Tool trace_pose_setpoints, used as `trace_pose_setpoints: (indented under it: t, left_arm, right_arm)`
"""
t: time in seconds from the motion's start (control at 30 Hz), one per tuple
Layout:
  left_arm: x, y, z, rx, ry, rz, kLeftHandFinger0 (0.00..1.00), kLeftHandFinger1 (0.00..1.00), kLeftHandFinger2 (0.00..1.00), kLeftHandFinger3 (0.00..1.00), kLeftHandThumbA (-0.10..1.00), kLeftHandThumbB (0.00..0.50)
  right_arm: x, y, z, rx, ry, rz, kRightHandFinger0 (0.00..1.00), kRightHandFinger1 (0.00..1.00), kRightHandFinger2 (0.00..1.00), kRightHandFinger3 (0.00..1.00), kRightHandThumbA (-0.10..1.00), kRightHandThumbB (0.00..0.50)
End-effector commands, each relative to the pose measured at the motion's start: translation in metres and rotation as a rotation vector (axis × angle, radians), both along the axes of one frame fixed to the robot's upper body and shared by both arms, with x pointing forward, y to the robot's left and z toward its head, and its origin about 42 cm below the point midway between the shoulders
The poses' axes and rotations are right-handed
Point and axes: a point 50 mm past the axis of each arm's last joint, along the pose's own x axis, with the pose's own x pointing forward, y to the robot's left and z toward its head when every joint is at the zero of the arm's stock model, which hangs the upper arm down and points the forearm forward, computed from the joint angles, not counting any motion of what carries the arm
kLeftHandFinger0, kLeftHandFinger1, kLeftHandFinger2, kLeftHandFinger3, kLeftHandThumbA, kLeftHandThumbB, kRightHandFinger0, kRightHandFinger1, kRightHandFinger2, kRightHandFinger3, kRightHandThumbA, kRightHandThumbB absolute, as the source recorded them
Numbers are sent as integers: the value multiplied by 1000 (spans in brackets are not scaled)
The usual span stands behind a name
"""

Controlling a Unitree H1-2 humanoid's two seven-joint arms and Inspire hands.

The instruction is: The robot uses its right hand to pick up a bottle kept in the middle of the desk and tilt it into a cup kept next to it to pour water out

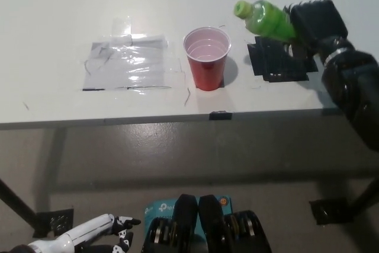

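My black right hand (314,25) is shut on a green bottle (266,19). It holds the bottle tilted above the desk, the green cap (240,8) pointing left toward a red cup (206,57). The cap hangs just right of and above the cup's rim, apart from it. The cup stands upright near the desk's front edge with a pale inside. My white left hand (98,235) rests low at the bottom left, below the desk, fingers apart and holding nothing.
A black taped square (278,63) marks the desk right of the cup, under the bottle. A patch of clear tape (127,63) lies left of the cup. The white desk's front edge (118,119) runs across the middle of the picture.
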Motion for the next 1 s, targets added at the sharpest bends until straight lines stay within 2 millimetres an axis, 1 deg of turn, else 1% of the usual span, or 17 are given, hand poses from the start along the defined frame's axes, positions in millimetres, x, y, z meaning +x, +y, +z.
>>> trace_pose_setpoints:
  t: [0.0, 0.07, 0.13, 0.17, 0.2, 0.23, 0.27, 0.4, 0.47, 0.5, 0.6, 0.73, 0.8, 0.83, 0.9, 0.93, 0.97]
  left_arm:
    - [3, 8, 12, 25, -17, -6, 1000, 1000, 1000, 1000, 943, 405]
    - [3, 8, 13, 21, -18, -4, 1000, 1000, 1000, 1000, 933, 407]
    - [4, 8, 12, 15, -19, 2, 1000, 1000, 1000, 1000, 918, 410]
    - [4, 7, 12, 17, -16, -4, 1000, 1000, 1000, 1000, 929, 410]
    - [4, 7, 12, 22, -24, 2, 1000, 1000, 1000, 1000, 933, 423]
    - [4, 7, 12, 24, -23, -1, 1000, 1000, 1000, 1000, 936, 416]
    - [3, 8, 12, 18, -17, -3, 1000, 1000, 1000, 1000, 937, 411]
    - [1, 8, 11, 17, -12, 0, 1000, 1000, 1000, 1000, 941, 425]
    - [1, 8, 11, 19, -11, -2, 1000, 1000, 1000, 1000, 955, 423]
    - [1, 8, 11, 14, -11, -3, 1000, 1000, 1000, 1000, 949, 408]
    - [1, 8, 11, 21, -15, -4, 1000, 1000, 1000, 1000, 949, 398]
    - [2, 9, 9, 25, -7, 0, 1000, 1000, 1000, 1000, 960, 438]
    - [1, 8, 10, 27, -15, -1, 1000, 1000, 1000, 1000, 963, 421]
    - [2, 8, 10, 32, -19, -5, 1000, 1000, 1000, 1000, 961, 426]
    - [2, 10, 11, 27, -16, 4, 1000, 1000, 1000, 1000, 949, 429]
    - [1, 10, 11, 24, -14, 5, 1000, 1000, 1000, 1000, 944, 434]
    - [1, 10, 11, 22, -13, 6, 1000, 1000, 1000, 1000, 944, 434]
  right_arm:
    - [7, 9, 72, -81, -184, 90, 0, 35, 292, 260, -100, 108]
    - [8, 12, 75, -98, -222, 120, 0, 47, 280, 179, -100, 93]
    - [9, 14, 79, -118, -231, 130, 0, 70, 306, 165, -100, 83]
    - [9, 17, 81, -166, -241, 124, 0, 83, 371, 208, -94, 13]
    - [8, 21, 85, -169, -254, 151, 0, 94, 389, 185, -100, 58]
    - [8, 23, 86, -175, -251, 151, 0, 84, 380, 171, -100, 37]
    - [8, 25, 88, -184, -249, 153, 0, 41, 318, 227, -100, 65]
    - [7, 28, 87, -196, -241, 160, 0, 0, 240, 292, -100, 80]
    - [7, 25, 88, -198, -253, 168, 0, 0, 215, 260, -100, 100]
    - [8, 23, 88, -220, -259, 172, 0, 0, 212, 229, -100, 77]
    - [10, 18, 88, -289, -280, 171, 0, 0, 219, 97, -100, 70]
    - [10, 11, 93, -339, -297, 176, 0, 3, 263, 2, -100, 75]
    - [10, 8, 97, -361, -310, 176, 0, 10, 296, 51, -100, 68]
    - [10, 6, 101, -373, -330, 183, 0, 9, 292, 64, -100, 96]
    - [11, 7, 103, -387, -341, 187, 0, 0, 282, 74, -100, 95]
    - [11, 7, 105, -406, -348, 181, 0, 0, 284, 147, -100, 110]
    - [11, 8, 107, -426, -356, 173, 0, 0, 272, 158, -100, 110]
